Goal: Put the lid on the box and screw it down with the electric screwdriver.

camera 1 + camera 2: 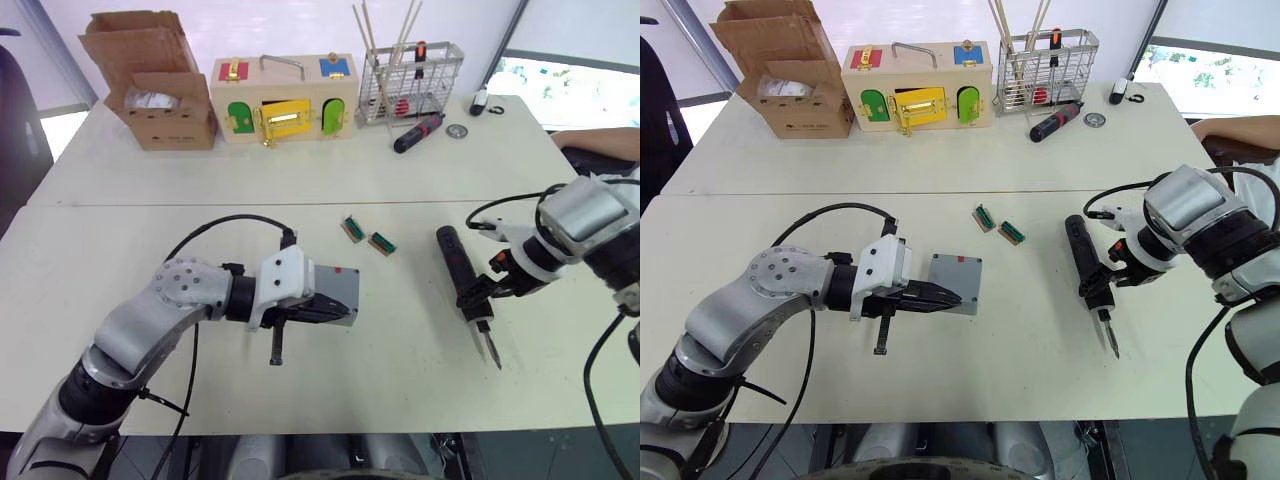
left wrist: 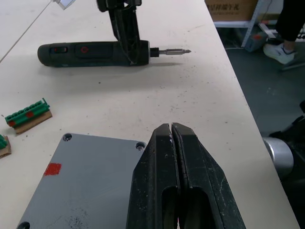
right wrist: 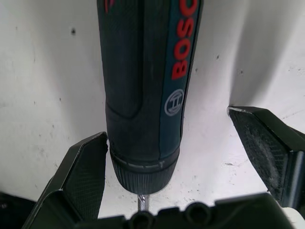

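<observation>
Near the white tabletop's (image 1: 120,260) front edge lies a flat grey square lid (image 1: 958,280) with a red mark; whatever is beneath it is hidden. The left tool (image 1: 948,297), fingers pressed closed, rests over it. The right tool (image 3: 183,181), spread open, straddles the dark blue-black cylindrical electric screwdriver (image 1: 455,268), lying toward the tabletop's right edge.

On the table: one grey box (image 1: 958,283) (a red mark on its lidded top), one electric screwdriver (image 1: 1087,272), two small green connector blocks (image 1: 984,217), one cardboard carton (image 1: 780,70), one colourful wooden latch box (image 1: 917,88), one wire basket (image 1: 1048,68), one hand screwdriver (image 1: 1057,122).
</observation>
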Tool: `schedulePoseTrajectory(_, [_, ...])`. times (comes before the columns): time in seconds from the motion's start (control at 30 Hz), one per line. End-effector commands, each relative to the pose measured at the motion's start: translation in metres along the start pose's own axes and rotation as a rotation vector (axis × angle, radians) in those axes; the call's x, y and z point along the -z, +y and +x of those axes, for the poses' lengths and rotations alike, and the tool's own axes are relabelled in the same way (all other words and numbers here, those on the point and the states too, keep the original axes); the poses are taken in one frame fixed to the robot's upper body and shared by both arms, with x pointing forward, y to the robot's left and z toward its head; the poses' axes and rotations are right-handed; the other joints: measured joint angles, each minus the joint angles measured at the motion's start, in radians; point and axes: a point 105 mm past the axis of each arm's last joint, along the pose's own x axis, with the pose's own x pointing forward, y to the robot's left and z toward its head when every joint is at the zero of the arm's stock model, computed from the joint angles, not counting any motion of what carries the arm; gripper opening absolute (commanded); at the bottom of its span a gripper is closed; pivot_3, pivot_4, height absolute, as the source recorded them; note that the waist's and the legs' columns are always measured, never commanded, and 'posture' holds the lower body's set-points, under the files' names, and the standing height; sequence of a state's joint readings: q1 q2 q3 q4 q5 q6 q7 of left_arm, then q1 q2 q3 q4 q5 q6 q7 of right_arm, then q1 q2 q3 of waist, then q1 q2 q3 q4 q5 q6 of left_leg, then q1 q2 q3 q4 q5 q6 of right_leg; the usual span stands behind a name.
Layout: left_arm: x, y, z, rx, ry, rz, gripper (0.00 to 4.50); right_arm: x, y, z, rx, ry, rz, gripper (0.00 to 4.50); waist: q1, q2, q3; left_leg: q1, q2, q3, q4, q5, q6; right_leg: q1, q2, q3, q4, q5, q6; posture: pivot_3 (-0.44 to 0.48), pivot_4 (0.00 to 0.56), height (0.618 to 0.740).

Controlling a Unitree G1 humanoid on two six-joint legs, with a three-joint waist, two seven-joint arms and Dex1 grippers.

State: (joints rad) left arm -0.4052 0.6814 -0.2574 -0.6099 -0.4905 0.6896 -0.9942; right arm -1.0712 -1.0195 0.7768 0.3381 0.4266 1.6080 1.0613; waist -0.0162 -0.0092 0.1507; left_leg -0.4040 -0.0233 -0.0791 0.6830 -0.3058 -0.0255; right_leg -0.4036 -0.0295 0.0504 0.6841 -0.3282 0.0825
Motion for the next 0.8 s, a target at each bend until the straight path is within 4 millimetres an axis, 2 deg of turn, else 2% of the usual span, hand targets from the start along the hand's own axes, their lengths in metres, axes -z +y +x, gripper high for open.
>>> schedulePoseTrajectory(0.03, [-0.006,-0.003,0.001,0.004,-0.007,0.034,0.00,-0.005,0.003,0.009,0.026,-0.008,-0.011,4.47,-0.002,-0.003,-0.002,0.000,0.000,0.000,0.000,0.000,0.000,0.000,0.000,0.000,0.000,0.000,0.000,0.000,0.150,0.740])
schedulePoseTrajectory(0.17, [-0.007,-0.003,0.004,0.004,-0.014,0.034,0.00,-0.006,0.006,0.015,0.053,-0.006,-0.044,4.47,-0.001,-0.008,-0.005,0.002,0.000,0.000,0.000,0.000,0.000,0.002,0.000,0.000,0.000,0.000,0.000,0.000,0.150,0.740])
schedulePoseTrajectory(0.37, [-0.005,-0.004,0.006,-0.003,-0.024,0.030,0.00,0.010,0.007,0.023,0.078,0.026,-0.109,2.82,0.005,-0.008,-0.005,0.005,0.000,-0.001,-0.001,0.000,0.000,0.006,0.000,0.000,-0.001,0.000,0.000,0.000,0.150,0.740])
schedulePoseTrajectory(0.47, [-0.004,-0.004,0.006,-0.010,-0.028,0.028,0.00,0.026,0.014,0.026,0.042,0.053,-0.163,2.09,0.011,-0.008,-0.005,0.005,0.000,-0.002,-0.002,0.000,0.000,0.006,-0.001,-0.001,-0.002,0.000,0.000,0.000,0.150,0.740])
schedulePoseTrajectory(0.63, [-0.003,-0.003,0.007,-0.015,-0.032,0.027,0.00,0.038,0.016,0.030,0.031,0.058,-0.175,1.91,0.014,-0.008,-0.005,0.004,0.000,-0.003,-0.004,-0.001,0.000,0.006,-0.001,-0.002,-0.004,0.000,0.000,0.000,0.150,0.740])
schedulePoseTrajectory(0.8, [-0.001,0.001,0.006,-0.016,-0.035,0.028,0.00,0.030,0.014,0.026,0.040,0.014,-0.148,1.85,0.022,-0.008,-0.005,0.004,0.000,-0.003,-0.004,-0.001,0.000,0.007,0.000,-0.002,-0.005,0.000,0.000,0.000,0.150,0.740])
